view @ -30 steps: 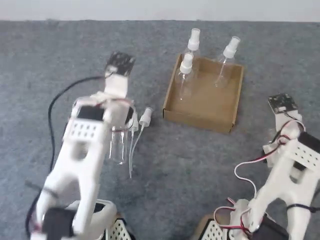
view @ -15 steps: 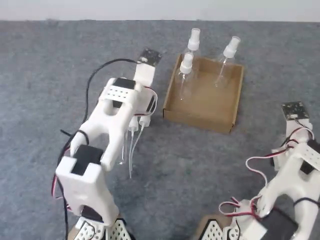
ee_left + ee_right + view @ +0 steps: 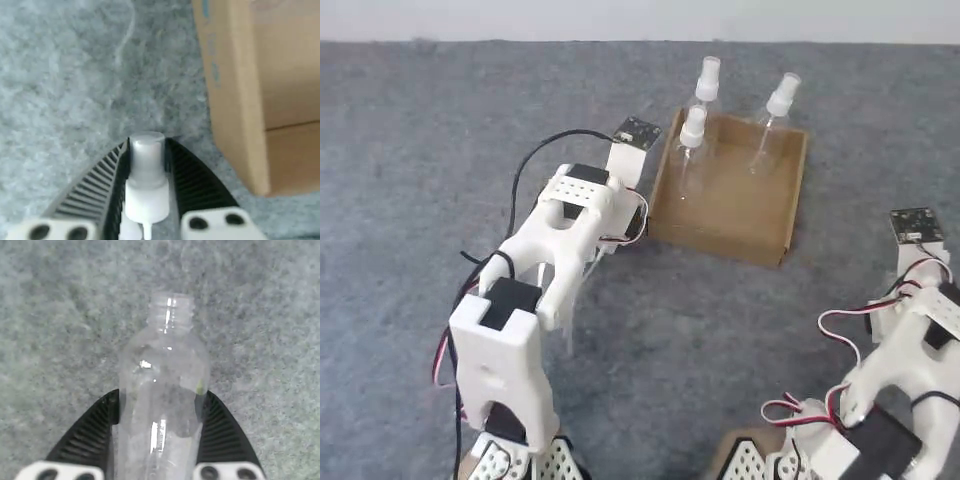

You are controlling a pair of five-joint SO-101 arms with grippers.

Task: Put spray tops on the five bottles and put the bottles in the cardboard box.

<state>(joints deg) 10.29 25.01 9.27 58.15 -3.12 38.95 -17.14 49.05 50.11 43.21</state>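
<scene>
Left tool clamps a spray top, right tool an uncapped bottle, evidently held for joining.

My left arm is stretched forward from its base, wrist pitched down. Left gripper clamps a spray top, one ribbed black finger pressing each side of it. My right arm is reached out forward and to the right from its base. Right gripper grips a bottle around its body, neck pointing out ahead of the fingertips.
</scene>
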